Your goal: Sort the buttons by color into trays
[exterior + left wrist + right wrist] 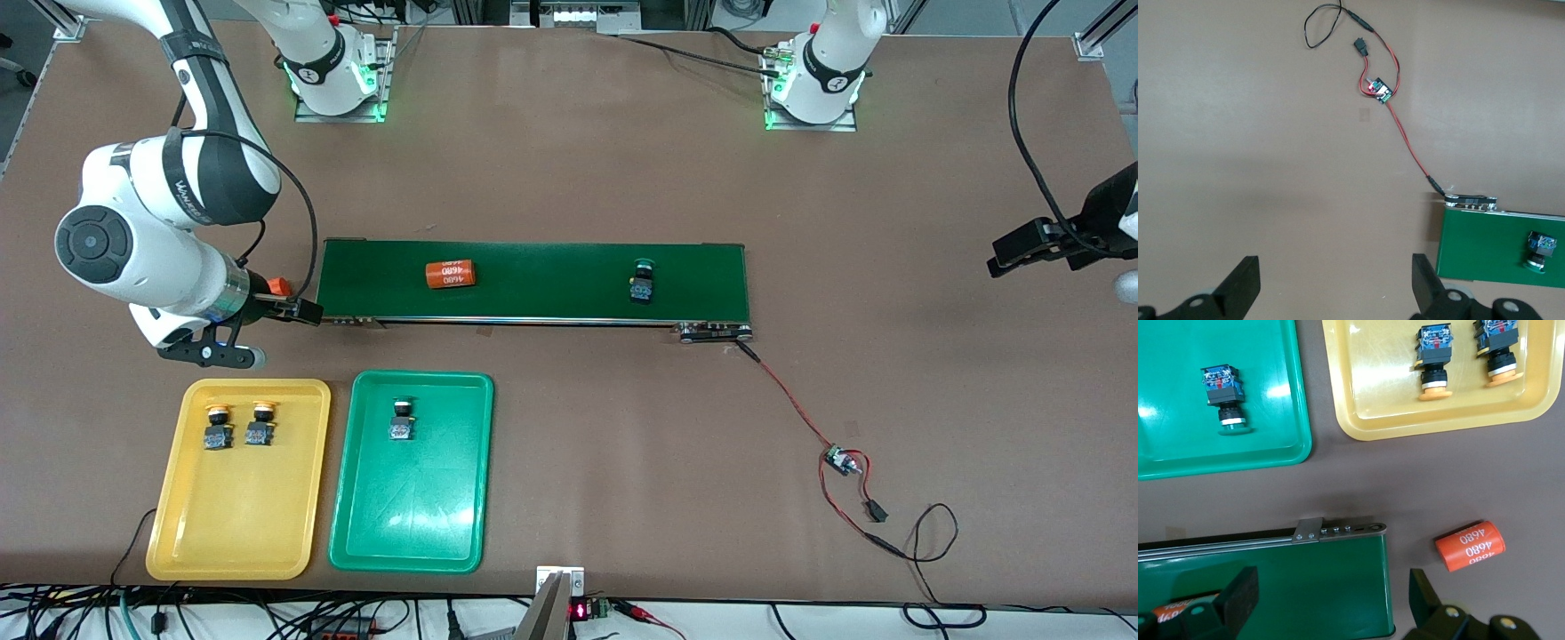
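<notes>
Two yellow-capped buttons (pixel 218 427) (pixel 262 425) lie side by side in the yellow tray (pixel 231 533). One green-capped button (pixel 402 420) lies in the green tray (pixel 418 524). Another green-capped button (pixel 642 281) lies on the conveyor belt toward the left arm's end; it also shows in the left wrist view (pixel 1540 251). My right gripper (pixel 302 310) (pixel 1331 603) is open and empty over the belt's end nearest the trays. My left gripper (pixel 1005 260) (pixel 1333 287) is open and empty over bare table, off the belt's end on the left arm's side.
A long dark-green conveyor belt (pixel 533 280) crosses the table's middle. One orange "4680" cylinder (pixel 450 274) lies on it. Another orange cylinder (pixel 1470 545) lies on the table beside the belt's end, by my right gripper. A red wire runs to a small circuit board (pixel 837 460).
</notes>
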`<action>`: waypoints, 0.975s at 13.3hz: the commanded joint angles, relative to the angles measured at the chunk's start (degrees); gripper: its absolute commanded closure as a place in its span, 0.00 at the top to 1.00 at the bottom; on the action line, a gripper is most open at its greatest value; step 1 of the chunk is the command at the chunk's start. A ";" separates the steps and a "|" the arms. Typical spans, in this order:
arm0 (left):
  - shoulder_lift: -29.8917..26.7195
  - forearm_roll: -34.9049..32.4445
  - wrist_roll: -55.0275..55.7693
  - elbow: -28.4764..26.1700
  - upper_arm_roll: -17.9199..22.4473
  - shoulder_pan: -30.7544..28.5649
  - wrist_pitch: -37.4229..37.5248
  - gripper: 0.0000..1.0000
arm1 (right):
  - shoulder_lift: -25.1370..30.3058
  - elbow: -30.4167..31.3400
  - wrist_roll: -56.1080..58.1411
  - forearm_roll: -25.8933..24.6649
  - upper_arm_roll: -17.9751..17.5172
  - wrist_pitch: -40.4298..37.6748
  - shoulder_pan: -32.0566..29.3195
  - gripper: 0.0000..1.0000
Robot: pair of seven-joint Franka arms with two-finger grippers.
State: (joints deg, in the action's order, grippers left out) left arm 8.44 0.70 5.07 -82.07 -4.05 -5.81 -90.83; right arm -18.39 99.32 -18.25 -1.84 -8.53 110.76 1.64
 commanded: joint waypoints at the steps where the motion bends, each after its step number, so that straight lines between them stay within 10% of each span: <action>1: -2.03 1.67 -4.87 -3.01 -0.26 -1.58 -1.37 1.00 | 2.03 2.45 -0.74 0.87 -0.26 0.24 -0.85 1.00; 13: -3.26 1.23 -0.50 -2.48 -1.14 -1.40 0.83 1.00 | 5.99 4.13 6.56 -0.18 -10.45 0.59 -7.70 1.00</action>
State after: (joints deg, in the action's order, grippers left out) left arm 7.03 1.32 3.51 -82.95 -4.82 -6.66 -90.37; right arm -13.72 102.20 -14.27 -1.91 -18.10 110.91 -4.49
